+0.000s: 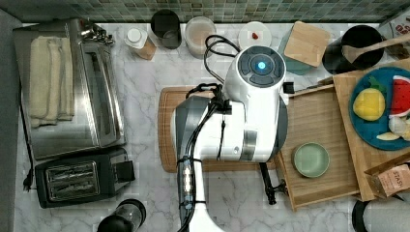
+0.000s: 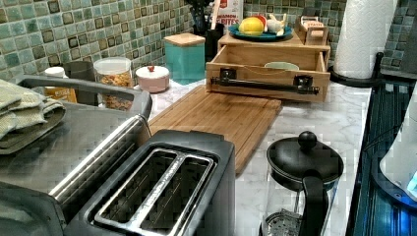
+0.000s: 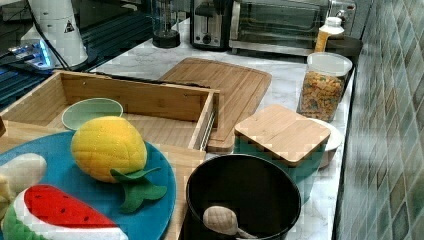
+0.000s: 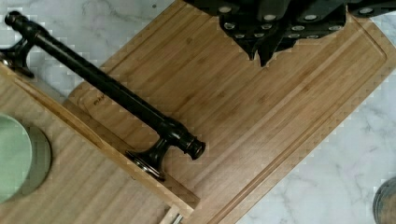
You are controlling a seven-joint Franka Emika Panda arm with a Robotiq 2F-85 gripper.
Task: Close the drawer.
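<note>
The drawer [image 2: 268, 73] is seen pulled out of its wooden cabinet [image 2: 275, 42], front panel facing the camera, a black bar handle [image 2: 263, 84] mounted across it. A pale green bowl [image 2: 281, 65] is seen inside. A cutting board [image 2: 221, 118] is laid flat at 7 o'clock from the drawer, touching its front. A toaster [image 2: 162, 189] is placed at the board's 7 o'clock.

Bowl [image 1: 311, 159] in open drawer [image 1: 321, 186], cutting board [image 3: 227, 85] seemingly just before it.

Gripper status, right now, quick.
Gripper: all but shut; it holds nothing and hangs over the cutting board, clear of the drawer's handle.
</note>
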